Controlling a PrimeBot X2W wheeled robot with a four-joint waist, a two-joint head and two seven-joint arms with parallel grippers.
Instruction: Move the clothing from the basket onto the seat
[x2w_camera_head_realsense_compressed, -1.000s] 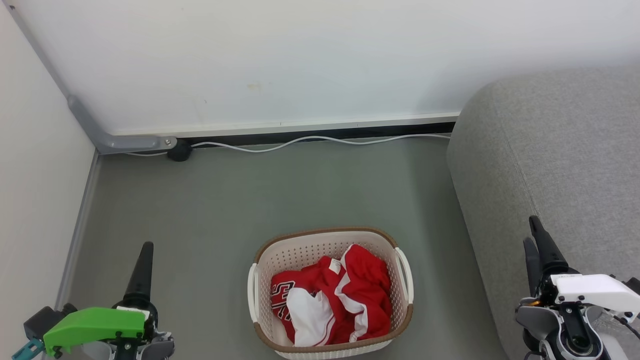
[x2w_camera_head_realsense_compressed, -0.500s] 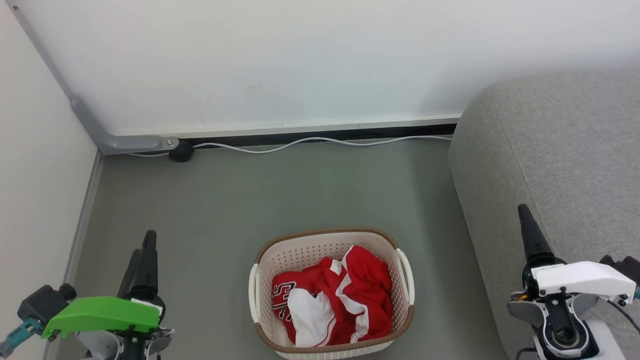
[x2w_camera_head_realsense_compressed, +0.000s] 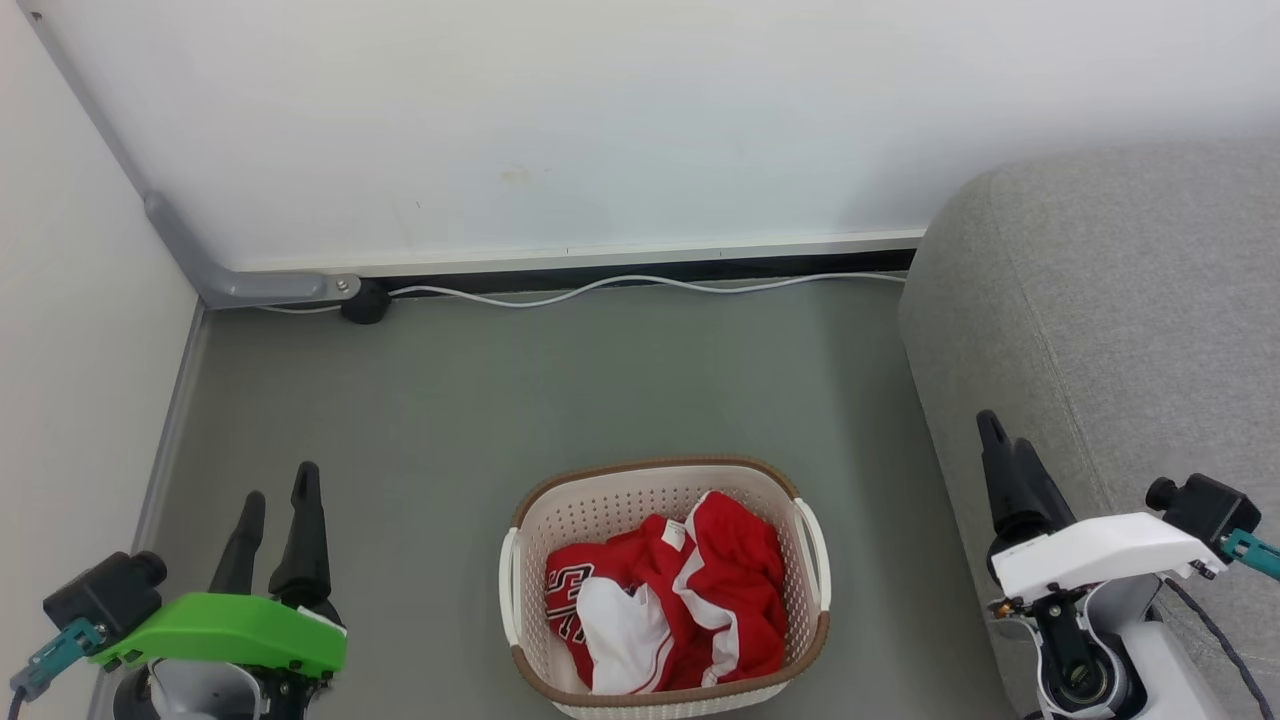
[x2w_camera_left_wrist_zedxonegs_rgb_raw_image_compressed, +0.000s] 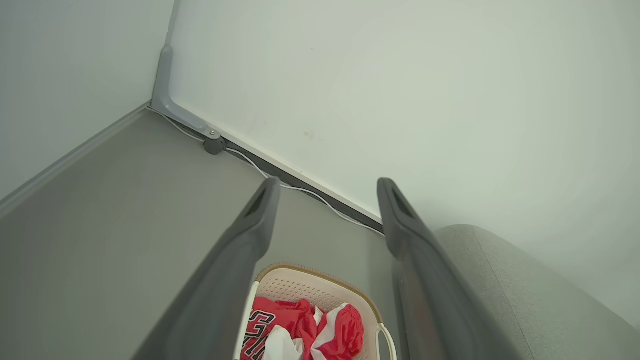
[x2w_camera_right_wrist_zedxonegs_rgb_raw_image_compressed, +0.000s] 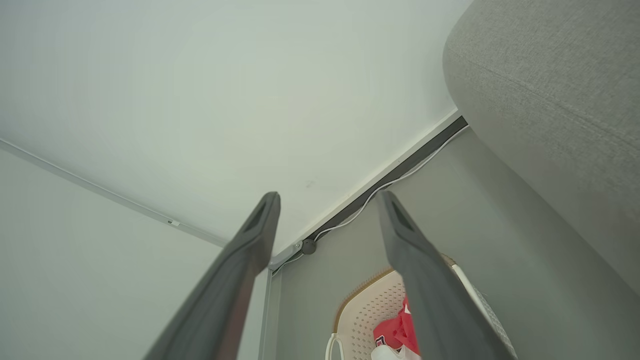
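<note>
The cream basket (x2w_camera_head_realsense_compressed: 660, 483) with a brown rim stands on the floor at the bottom centre of the head view. Red and white clothing (x2w_camera_head_realsense_compressed: 665, 605) lies crumpled inside it, lettering showing at its left. The grey seat (x2w_camera_head_realsense_compressed: 1110, 320) fills the right side. My left gripper (x2w_camera_head_realsense_compressed: 278, 485) hovers open to the basket's left with nothing between its fingers. My right gripper (x2w_camera_head_realsense_compressed: 1000, 432) hangs open over the seat's edge, right of the basket. The left wrist view looks down on the basket (x2w_camera_left_wrist_zedxonegs_rgb_raw_image_compressed: 315, 280) and the clothing (x2w_camera_left_wrist_zedxonegs_rgb_raw_image_compressed: 305, 332) between the spread fingers (x2w_camera_left_wrist_zedxonegs_rgb_raw_image_compressed: 250, 235).
A white cable (x2w_camera_head_realsense_compressed: 640, 283) runs along the foot of the back wall to a black plug (x2w_camera_head_realsense_compressed: 365, 303) by a grey corner bracket (x2w_camera_head_realsense_compressed: 250, 285). A side wall (x2w_camera_head_realsense_compressed: 80, 400) closes off the left. Grey floor (x2w_camera_head_realsense_compressed: 560, 390) lies between basket and back wall.
Both wrists have rolled. The left gripper now shows two separate fingers, and the right gripper has shifted left toward the basket. The basket and clothing have not moved.
</note>
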